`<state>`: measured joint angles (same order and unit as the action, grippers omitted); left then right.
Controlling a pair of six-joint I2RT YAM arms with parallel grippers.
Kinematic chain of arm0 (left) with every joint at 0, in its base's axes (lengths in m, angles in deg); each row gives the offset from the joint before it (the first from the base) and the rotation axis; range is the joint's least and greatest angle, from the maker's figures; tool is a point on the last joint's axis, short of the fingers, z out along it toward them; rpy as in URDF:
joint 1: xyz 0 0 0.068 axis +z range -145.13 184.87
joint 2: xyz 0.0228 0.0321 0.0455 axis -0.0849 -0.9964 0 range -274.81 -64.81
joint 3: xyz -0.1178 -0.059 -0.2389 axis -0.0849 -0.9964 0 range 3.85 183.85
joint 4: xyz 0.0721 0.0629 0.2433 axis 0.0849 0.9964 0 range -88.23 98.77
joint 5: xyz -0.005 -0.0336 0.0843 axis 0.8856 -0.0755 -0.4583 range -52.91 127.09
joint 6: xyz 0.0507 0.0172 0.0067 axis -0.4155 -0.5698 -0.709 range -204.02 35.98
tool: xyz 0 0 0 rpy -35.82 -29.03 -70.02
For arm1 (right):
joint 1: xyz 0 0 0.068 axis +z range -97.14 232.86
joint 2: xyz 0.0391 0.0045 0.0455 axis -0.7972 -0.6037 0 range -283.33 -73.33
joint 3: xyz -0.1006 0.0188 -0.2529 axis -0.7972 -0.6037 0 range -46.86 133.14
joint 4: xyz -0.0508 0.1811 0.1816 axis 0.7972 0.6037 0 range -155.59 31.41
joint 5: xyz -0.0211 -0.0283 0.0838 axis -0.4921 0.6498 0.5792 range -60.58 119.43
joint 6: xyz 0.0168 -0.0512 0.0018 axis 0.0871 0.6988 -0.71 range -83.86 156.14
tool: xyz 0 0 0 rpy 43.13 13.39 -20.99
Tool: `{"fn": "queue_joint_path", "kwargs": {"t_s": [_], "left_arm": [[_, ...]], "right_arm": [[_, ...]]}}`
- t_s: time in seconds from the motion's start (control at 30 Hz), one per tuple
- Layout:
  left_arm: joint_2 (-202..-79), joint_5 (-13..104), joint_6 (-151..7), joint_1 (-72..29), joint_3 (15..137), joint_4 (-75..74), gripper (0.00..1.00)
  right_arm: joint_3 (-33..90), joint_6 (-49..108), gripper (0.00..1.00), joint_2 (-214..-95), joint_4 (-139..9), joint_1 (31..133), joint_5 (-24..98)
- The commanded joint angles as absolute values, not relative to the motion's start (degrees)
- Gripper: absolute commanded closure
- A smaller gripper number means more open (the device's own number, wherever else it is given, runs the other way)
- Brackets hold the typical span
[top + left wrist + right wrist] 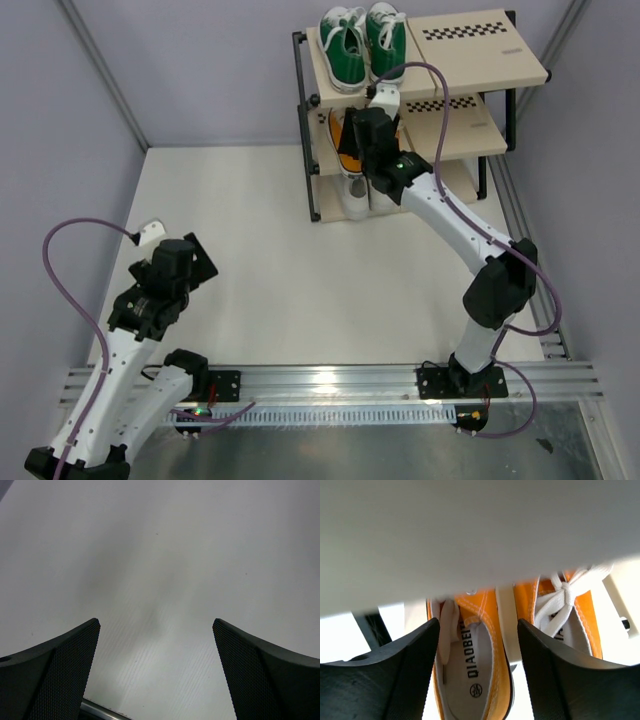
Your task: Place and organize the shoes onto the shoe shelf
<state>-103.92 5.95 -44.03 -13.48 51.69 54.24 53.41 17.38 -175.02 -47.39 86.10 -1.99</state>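
Right gripper [475, 672] reaching into middle tier of shoe shelf [470, 140], fingers spread on either side of 1 orange sneaker [470, 665], not clamped; its partner [562, 615] alongside. Green pair [362, 42] on top board; white shoe [353, 196] on lowest tier. Left gripper [156, 675] parted over bare tabletop [165, 555], holding nothing.

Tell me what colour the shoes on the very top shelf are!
Green, with white laces: the green shoes sit on the shoe shelf top board, clearest in the top external view.
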Motion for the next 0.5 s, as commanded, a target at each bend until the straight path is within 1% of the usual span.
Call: {"fn": "queue_joint_path", "kwargs": {"t_s": [0.0,0.13,0.17,0.2,0.23,0.47], "left_arm": [[-103.04,6.68,-44.82,-13.14,51.40,51.96,0.01],[-102.60,7.29,-45.08,-13.14,51.31,51.52,0.01],[-102.51,7.38,-45.17,-13.14,51.31,51.43,0.01],[-102.25,7.47,-45.26,-13.14,51.23,51.43,0.01],[-102.33,7.56,-45.26,-13.23,51.23,51.43,0.01],[-101.11,7.65,-45.35,-13.14,50.96,51.34,0.01]], "right_arm": [[51.85,17.77,0.30,-169.93,-47.48,85.74,3.21],[49.30,18.21,0.22,-165.37,-47.40,85.91,8.14],[48.60,18.13,0.20,-164.74,-46.87,86.00,8.42],[47.89,18.04,0.14,-164.04,-46.61,86.17,8.59],[47.10,18.30,0.12,-163.34,-46.43,86.52,8.68],[40.77,18.91,0.12,-160.26,-46.69,87.58,10.97]]}}
